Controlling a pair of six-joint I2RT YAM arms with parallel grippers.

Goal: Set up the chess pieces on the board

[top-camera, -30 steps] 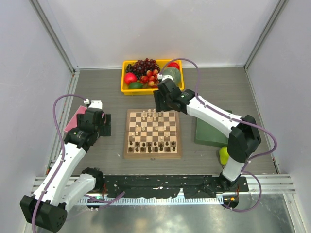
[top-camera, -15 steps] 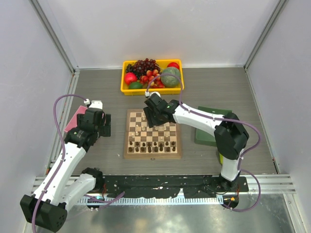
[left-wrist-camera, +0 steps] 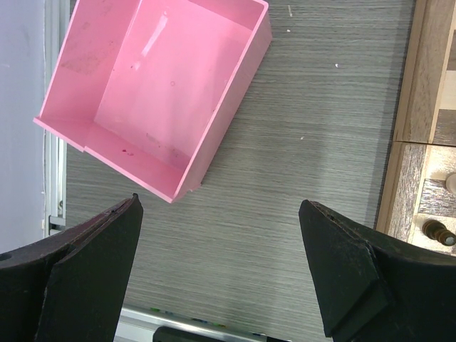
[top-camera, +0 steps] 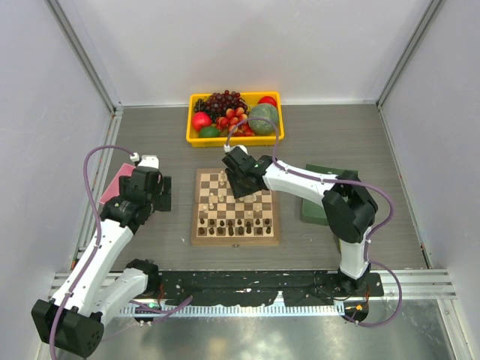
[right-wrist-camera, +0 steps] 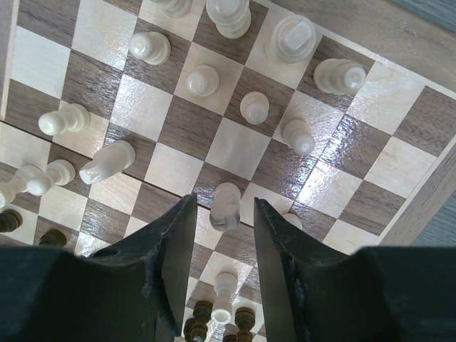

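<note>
Counter point(top-camera: 150, 135) carries the board point(top-camera: 236, 241), which lies straight under my right end effector point(top-camera: 238, 182). The pink tray point(left-wrist-camera: 171, 85) is ahead-left of my left end effector point(left-wrist-camera: 219, 206), and the board's edge is just off its right finger. Left end effector: wide open, holding nothing, hovering over bare counter.

Right end effector: narrow, one finger point(right-wrist-camera: 178, 235) each side of a single white piece point(right-wrist-camera: 226, 204). I see a slim gap on both sides, so it's straddling, not gripping. I can't tell if the tips touch the board.

The other white pieces point(right-wrist-camera: 203, 80) are spread ahead of it, and a couple to the left. The dark pieces point(right-wrist-camera: 203, 329) are back toward the wrist.

I judge the step to be grabbing this white piece for its home square. To do it well:
- Keep the piece centred between the fingers.
- Close on the body, low down, not on the head.
- Squeeze lightly, since turned wood looks likely to pop out.
- Lift straight up before travelling. Another white piece sits just beside the right finger and would get knocked by any sideways drift.
</note>
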